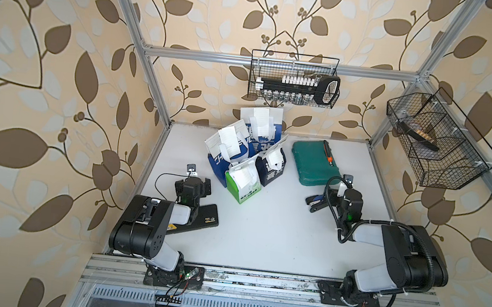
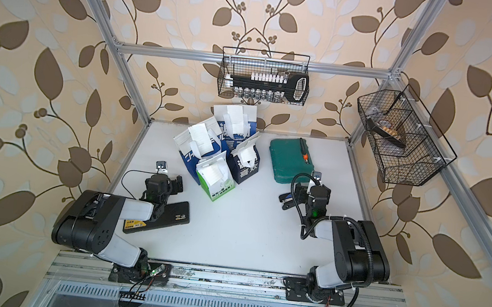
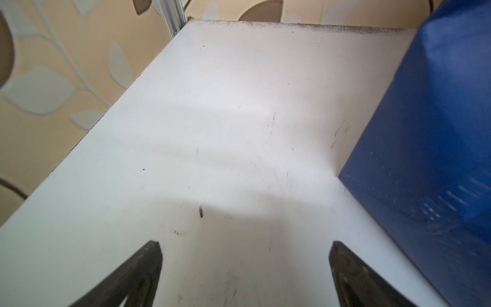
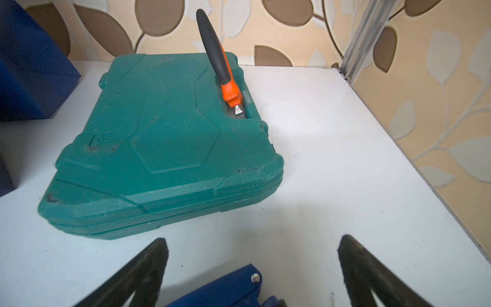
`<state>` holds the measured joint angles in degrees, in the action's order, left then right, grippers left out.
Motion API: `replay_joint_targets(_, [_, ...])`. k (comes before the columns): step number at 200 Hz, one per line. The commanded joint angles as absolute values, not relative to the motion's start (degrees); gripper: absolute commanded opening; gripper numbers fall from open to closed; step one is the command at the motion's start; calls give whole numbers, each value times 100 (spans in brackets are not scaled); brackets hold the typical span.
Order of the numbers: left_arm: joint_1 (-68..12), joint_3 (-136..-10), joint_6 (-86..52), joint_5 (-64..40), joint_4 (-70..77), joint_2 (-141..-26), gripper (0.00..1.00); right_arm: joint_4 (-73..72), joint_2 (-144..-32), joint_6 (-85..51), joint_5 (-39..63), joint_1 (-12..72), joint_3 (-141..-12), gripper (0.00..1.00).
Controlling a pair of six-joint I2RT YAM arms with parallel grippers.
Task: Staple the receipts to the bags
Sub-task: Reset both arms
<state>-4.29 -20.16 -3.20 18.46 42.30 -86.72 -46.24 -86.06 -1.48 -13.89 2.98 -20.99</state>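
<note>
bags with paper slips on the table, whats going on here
Four paper bags stand clustered toward the back of the table, a receipt draped over each top. Neither arm holds anything: the right claw is open over the blue stapler, and the left claw is open over bare table beside the bags.

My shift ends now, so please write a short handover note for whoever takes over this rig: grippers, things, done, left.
Left gripper: open, empty, over the table.
Right gripper: open, empty, over the stapler.
Four bags stand together at the table's back, a receipt on each.
Done: no staple can be seen; stapler not picked up.
Left: grasp the stapler, staple every receipt.
</note>
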Motion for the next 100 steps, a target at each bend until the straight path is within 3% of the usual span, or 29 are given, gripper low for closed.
replay_joint_targets(1, [-436, -2102, -299, 1818, 4498, -8596, 99, -4759, -8648, -193, -1338, 303, -2104, 100])
replay_joint_targets(100, [-406, -2203, -324, 1768, 4387, -8686, 99, -4757, -8648, -190, -1344, 316, -2109, 100])
